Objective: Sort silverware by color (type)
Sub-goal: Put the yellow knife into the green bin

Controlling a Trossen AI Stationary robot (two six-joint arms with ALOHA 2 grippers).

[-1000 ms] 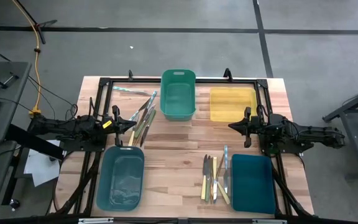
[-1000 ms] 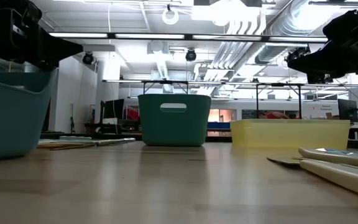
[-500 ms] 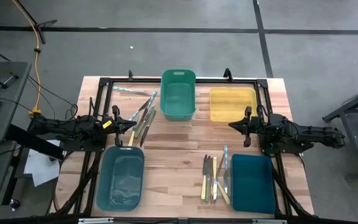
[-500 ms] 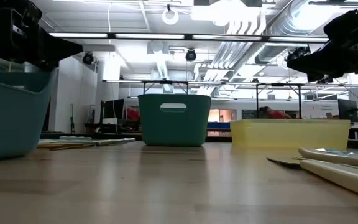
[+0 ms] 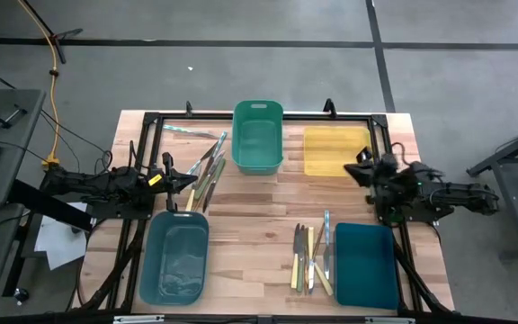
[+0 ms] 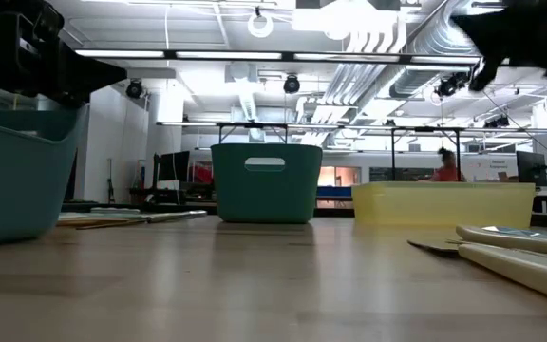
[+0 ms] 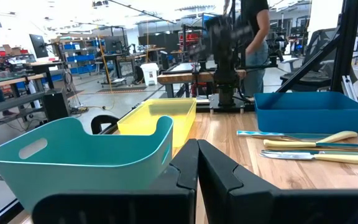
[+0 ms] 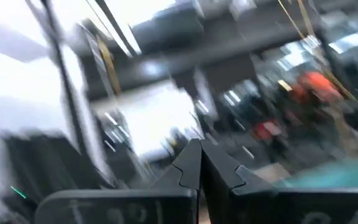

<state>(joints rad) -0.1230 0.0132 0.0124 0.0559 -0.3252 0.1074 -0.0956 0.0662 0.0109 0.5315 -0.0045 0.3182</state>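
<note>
The silverware lies in two groups on the wooden table: one pile [image 5: 207,171] beside the green bin [image 5: 258,135], with a single piece [image 5: 192,132] farther back, and a row [image 5: 311,256] next to the dark blue bin [image 5: 365,264]. Handles are pale yellow, green, teal or dark. My left gripper [image 5: 194,181] is shut and level at the table's left, its tip close to the pile, with nothing between its fingers [image 7: 197,162]. My right gripper [image 5: 349,169] is shut above the table's right side, tipped upward near the yellow bin [image 5: 335,150]; its wrist view is blurred [image 8: 199,158].
A teal bin [image 5: 174,256] stands at the near left. A black frame [image 5: 151,119] runs around the table's back and sides. Bare wood lies in the table's middle [image 5: 259,207]. A person [image 7: 253,25] stands beyond the table behind my right arm.
My right gripper has risen and tipped its fingers upward, rolling a little as it went; in the low view it has climbed toward the picture's top. Its fingers have stayed shut. The silverware and bins lie where they were.
</note>
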